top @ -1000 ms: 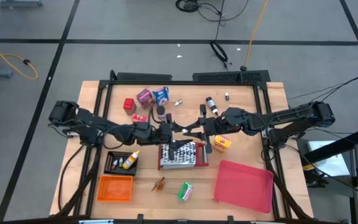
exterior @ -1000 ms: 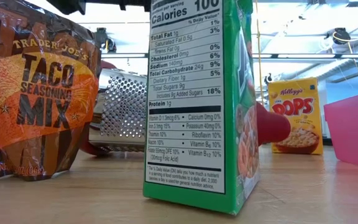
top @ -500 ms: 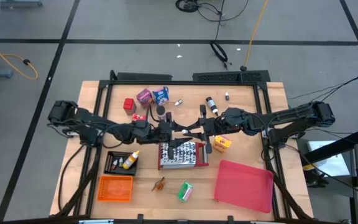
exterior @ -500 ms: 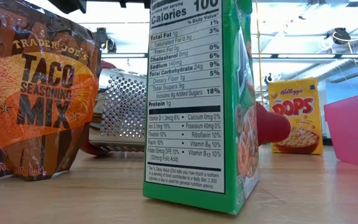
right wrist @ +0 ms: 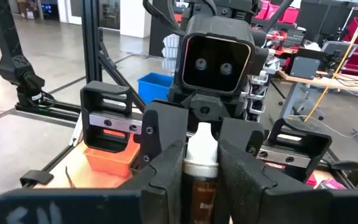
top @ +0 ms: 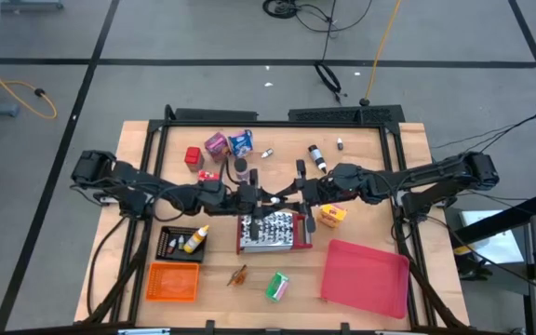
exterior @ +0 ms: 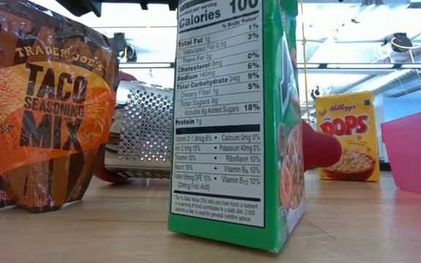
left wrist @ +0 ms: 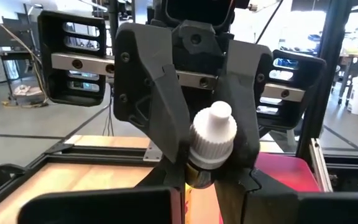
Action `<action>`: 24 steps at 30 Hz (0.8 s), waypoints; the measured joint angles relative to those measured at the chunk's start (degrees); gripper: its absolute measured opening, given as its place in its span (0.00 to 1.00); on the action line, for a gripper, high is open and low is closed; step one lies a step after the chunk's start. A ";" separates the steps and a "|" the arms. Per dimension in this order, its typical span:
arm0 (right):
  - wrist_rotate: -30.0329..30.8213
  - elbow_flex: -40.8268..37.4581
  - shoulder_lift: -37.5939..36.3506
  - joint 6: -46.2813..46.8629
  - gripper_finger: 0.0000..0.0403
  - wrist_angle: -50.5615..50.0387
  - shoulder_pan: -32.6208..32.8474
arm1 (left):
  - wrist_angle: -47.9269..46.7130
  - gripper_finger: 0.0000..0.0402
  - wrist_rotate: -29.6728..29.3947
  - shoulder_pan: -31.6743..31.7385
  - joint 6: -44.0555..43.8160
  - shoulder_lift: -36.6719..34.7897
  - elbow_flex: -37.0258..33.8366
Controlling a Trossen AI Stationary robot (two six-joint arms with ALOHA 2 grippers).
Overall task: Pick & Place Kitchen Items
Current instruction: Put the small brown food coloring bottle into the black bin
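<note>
Above the steel grater [top: 270, 233], in the middle of the table, my two grippers meet tip to tip. Between them stands a small amber bottle [top: 274, 198] with a white cap. My left gripper [top: 266, 197] comes from the table's left and is shut on the bottle. My right gripper [top: 285, 197] comes from the right, and its fingers still lie against the bottle. Other kitchen items lie around: a yellow box [top: 332, 214] beside the grater, a green box [top: 277, 286] and a taco packet [top: 238, 274] near the front. My left gripper pinches the bottle's amber body [right wrist: 201, 186], just under the cap, between its two fingers [right wrist: 166, 155]. It reaches in level from the table's left. The bottle stands upright, cap up, clear of the grater below. My right gripper has its two fingers [left wrist: 160, 118] on either side of the white cap [left wrist: 213, 140], level from the table's right. They appear to touch the cap on both sides.
A flat red tray [top: 366, 274] lies at the front right, an orange basket [top: 173, 281] and a black tray with bottles [top: 182, 242] at the front left. Small boxes, a dark jar [top: 240, 166] and tiny bottles [top: 315, 156] lie toward the far edge.
My left gripper's fingers have drawn together on the bottle. Both arms have stayed where they were, and the bottle has kept upright above the grater.
</note>
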 joint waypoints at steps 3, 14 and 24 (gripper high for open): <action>0.36 -0.01 -0.62 -0.01 0.25 -0.47 -0.07 | -0.54 0.11 -0.12 0.08 -0.12 0.00 0.08; 8.03 -0.04 -3.84 -0.31 0.33 -7.44 -0.04 | -19.32 0.11 -5.05 -1.73 -4.25 -5.81 0.09; 8.37 -0.01 -7.35 0.08 0.35 -17.34 -0.74 | -55.50 0.11 -19.85 -12.18 -24.56 -19.80 0.09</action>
